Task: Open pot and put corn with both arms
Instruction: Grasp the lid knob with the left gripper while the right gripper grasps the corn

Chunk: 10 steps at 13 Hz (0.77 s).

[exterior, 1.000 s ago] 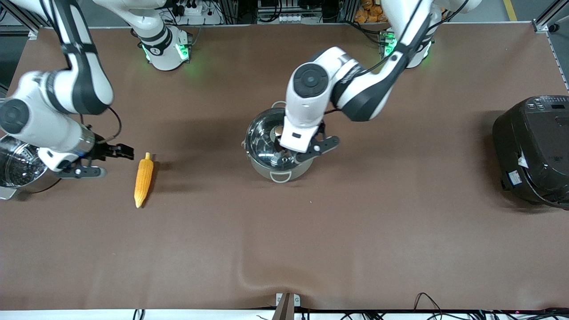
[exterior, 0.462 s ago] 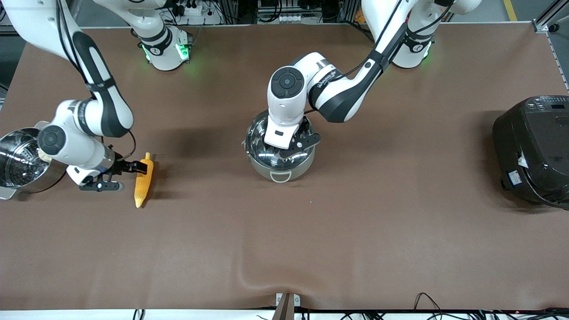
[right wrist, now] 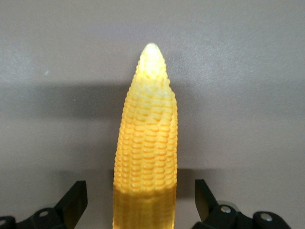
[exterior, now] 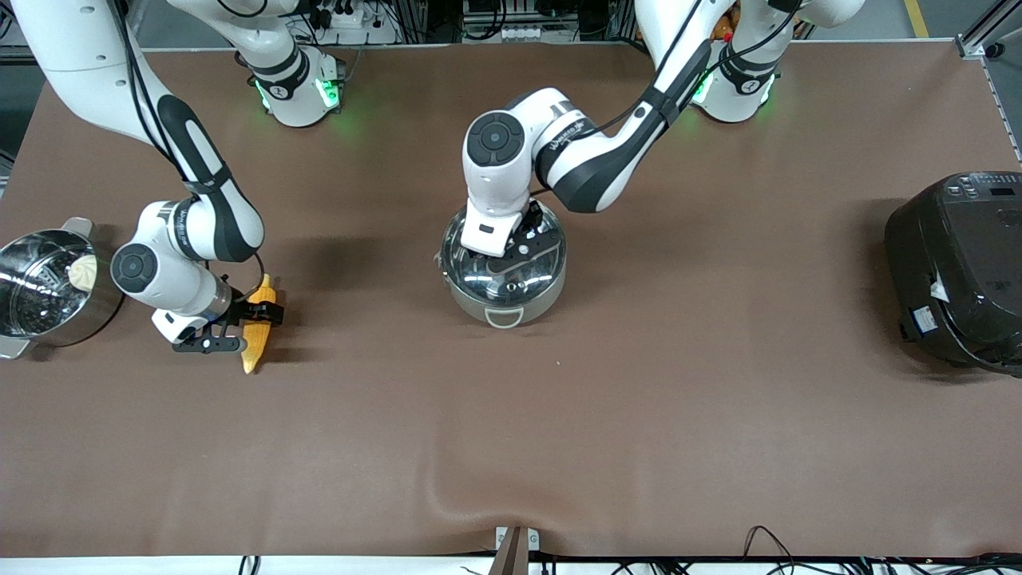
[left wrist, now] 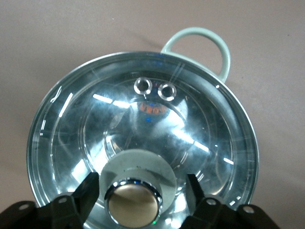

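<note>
The left pincer (left wrist: 138,191) straddles the lid knob (left wrist: 133,202) on the pot (exterior: 503,275), a gap at each finger. The right pincer (right wrist: 140,202) brackets the corn (exterior: 257,327), room either side. Bare bench (exterior: 559,431) lies nearer the front camera. Steamer pot (exterior: 40,287) and black cooker (exterior: 958,271) flank the bench's ends.

a wide table covered in brown matte sheeting (exterior: 639,415) carries a shiny round stainless-steel pot with a clear glass lid (exterior: 503,275) near its middle. a yellow-orange tapered corn cob (exterior: 257,335) lies toward the right arm's end, beside a steel pot with a perforated insert (exterior: 44,287). a large black cooker (exterior: 958,271) sits at the left arm's end.
</note>
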Motion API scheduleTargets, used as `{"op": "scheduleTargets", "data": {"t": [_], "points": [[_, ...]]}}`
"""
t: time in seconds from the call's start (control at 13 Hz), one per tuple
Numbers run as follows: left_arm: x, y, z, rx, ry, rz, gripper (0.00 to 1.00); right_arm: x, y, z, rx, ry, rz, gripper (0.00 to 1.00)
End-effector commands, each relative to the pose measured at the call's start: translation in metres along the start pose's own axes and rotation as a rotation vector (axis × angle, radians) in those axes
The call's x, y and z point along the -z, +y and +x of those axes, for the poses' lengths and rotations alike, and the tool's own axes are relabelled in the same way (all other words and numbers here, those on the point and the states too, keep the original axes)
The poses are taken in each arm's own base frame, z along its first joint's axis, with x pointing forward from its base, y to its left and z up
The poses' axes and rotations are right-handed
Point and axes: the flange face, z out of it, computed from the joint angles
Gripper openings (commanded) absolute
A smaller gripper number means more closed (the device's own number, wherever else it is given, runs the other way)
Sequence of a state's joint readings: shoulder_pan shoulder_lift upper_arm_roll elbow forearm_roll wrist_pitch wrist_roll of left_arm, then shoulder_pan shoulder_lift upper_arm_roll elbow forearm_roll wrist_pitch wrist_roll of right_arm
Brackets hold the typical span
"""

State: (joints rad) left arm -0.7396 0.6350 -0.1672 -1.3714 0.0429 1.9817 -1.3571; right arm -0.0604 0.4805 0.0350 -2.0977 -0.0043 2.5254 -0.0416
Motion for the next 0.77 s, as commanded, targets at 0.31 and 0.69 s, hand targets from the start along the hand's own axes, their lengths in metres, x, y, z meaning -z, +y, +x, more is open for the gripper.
{"op": "scheduleTargets", "data": {"t": [0.31, 0.69], "points": [[0.001, -0.002, 0.004, 0.048, 0.028, 0.012, 0.65, -0.001, -0.001, 0.001, 0.049, 0.000, -0.035, 0.00], [-0.010, -0.006, -0.004, 0.085, 0.024, 0.042, 0.42, 0.021, -0.011, 0.002, 0.074, 0.001, -0.041, 0.00]]}}
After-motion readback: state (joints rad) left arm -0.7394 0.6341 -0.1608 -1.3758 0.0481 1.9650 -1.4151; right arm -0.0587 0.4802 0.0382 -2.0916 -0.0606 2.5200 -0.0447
